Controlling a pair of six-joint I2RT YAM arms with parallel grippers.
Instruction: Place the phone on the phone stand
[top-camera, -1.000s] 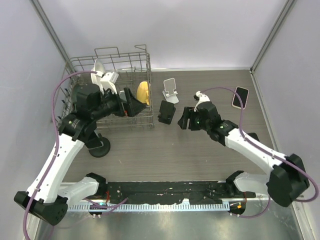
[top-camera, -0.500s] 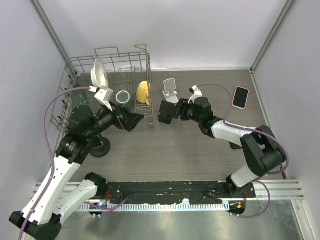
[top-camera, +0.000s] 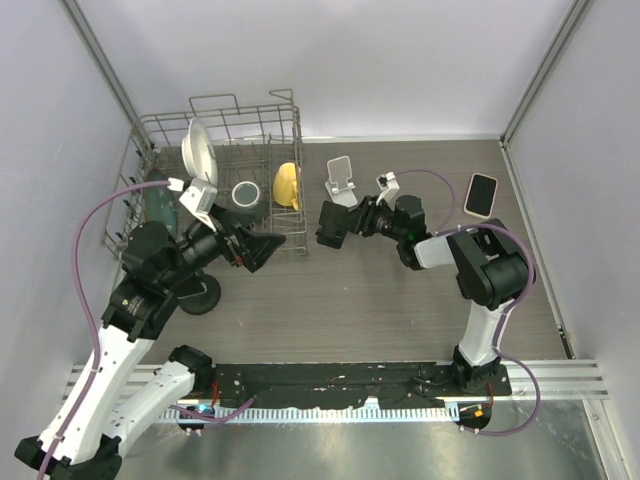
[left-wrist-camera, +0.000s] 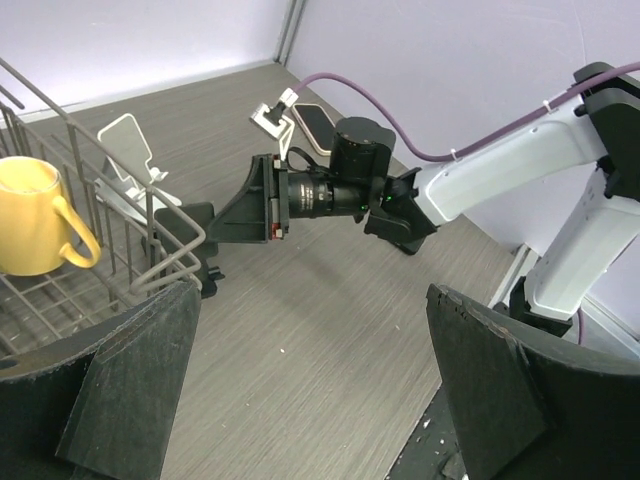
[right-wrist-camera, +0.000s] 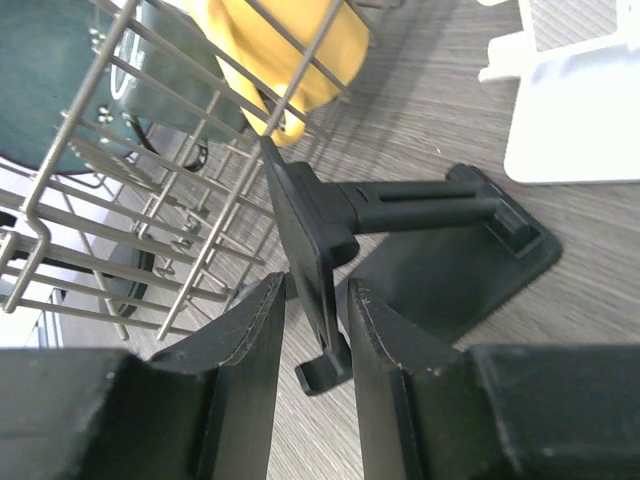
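Straddling black phone stand (right-wrist-camera: 430, 265) backplate: right end effector (right-wrist-camera: 316, 300).

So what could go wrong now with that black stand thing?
The right gripper has its jaws on either side of the black stand, on its thin plate only. With so little to hold, the stand might twist or slip out when it is moved. The plate also sits right beside the wire rack, so it could catch on the wires and tip over.
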